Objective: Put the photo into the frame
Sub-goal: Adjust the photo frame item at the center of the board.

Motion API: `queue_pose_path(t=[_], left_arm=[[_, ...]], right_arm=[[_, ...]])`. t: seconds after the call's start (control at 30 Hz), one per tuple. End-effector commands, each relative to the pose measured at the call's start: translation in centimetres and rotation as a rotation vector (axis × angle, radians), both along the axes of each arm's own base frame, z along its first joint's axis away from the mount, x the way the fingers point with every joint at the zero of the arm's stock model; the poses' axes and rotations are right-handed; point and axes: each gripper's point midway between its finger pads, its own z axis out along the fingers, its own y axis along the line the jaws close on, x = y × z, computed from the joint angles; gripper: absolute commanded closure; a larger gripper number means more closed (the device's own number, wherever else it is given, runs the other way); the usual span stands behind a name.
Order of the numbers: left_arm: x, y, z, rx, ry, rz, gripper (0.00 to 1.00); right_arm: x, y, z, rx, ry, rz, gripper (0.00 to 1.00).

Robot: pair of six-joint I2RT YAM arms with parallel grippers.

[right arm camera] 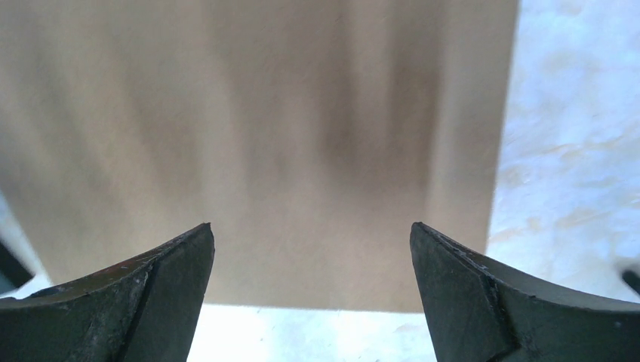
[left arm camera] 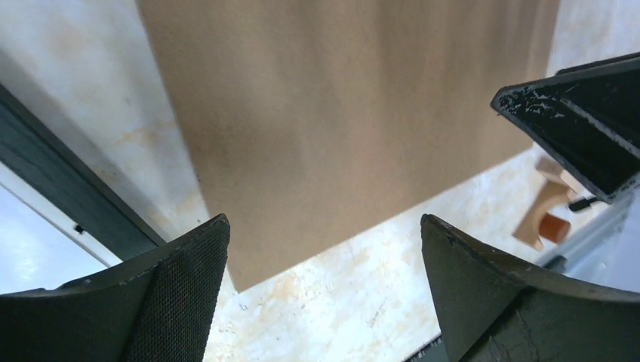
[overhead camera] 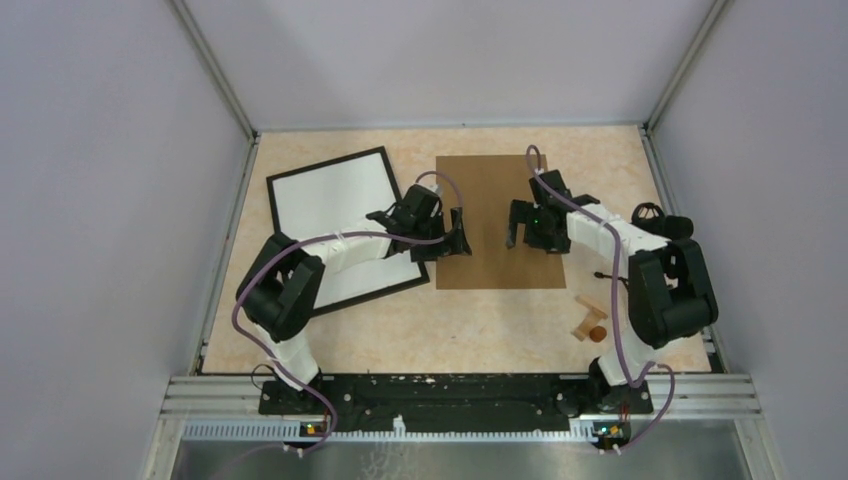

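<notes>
Lying left of L tool (overhead camera: 460,238): frame (overhead camera: 327,166)

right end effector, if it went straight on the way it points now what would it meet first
Most likely the brown board: it fills the right wrist view between the open fingers of the right end effector. How far off it lies is unclear.

The left arm (overhead camera: 350,246) hides part of the frame (overhead camera: 325,205). The brown sheet (right arm camera: 287,136) looks blurry up close.
</notes>
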Motion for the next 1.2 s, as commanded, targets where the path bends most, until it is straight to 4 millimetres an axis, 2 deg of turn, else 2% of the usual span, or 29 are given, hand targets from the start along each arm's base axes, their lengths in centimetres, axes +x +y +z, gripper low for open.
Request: queue_pose_path(t=[0.0, 0.33, 0.6, 0.77, 0.93, 1.17], left_arm=[[3.1, 1.6, 0.2, 0.135, -0.101, 0.104, 0.01], [4.9, 0.9, -1.1, 0.165, -0.082, 0.101, 0.01], [6.9, 1.1, -1.8, 0.116, -0.039, 0.147, 0.01], [6.6, 0.4, -3.2, 0.068, 0.035, 0.135, 0.01], [5.4, -0.8, -4.8, 0.017, 0.125, 0.109, 0.01], [5.6, -2.0, -3.7, -0.064, 0.152, 0.078, 0.01]], right_arm=[[1.8, -2.8, -0.6, -0.129, 0.030, -0.048, 0.01], [6.4, -4.8, -1.4, -0.155, 0.060, -0.107, 0.01], [9.2, -5.0, -3.8, -0.086, 0.113, -0.108, 0.01], [8.5, -4.7, -5.4, -0.043, 0.157, -0.101, 0.01], [6.8, -3.0, -5.9, 0.064, 0.172, -0.068, 0.01], [5.4, -2.4, -6.3, 0.106, 0.184, -0.051, 0.01]])
